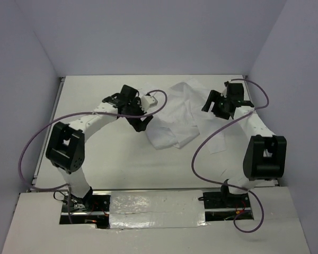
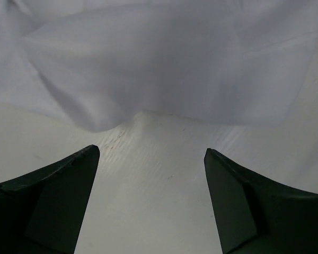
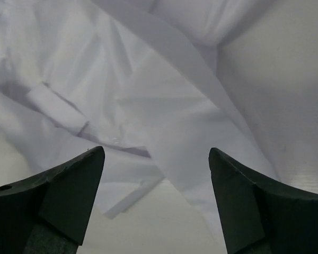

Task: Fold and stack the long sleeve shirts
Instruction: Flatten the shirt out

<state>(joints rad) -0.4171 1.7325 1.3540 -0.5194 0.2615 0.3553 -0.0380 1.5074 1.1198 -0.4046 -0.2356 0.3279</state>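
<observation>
Top external view: the wrinkled white long sleeve shirt [image 1: 183,114] lies crumpled on the table [image 1: 106,159], between the two arms. The left gripper [image 1: 141,126], jaws spread and empty, sits at its left edge. The right gripper [image 1: 216,110], likewise spread and empty, hovers over its right side.

The left gripper [image 2: 151,150] has two dark fingers [image 2: 53,201] at the bottom corners. They are far apart, with nothing between them but the white table [image 2: 153,211]. A white shirt [image 2: 159,63] fills the top. Its wrinkled edge lies just past the fingertips and does not touch them.
</observation>
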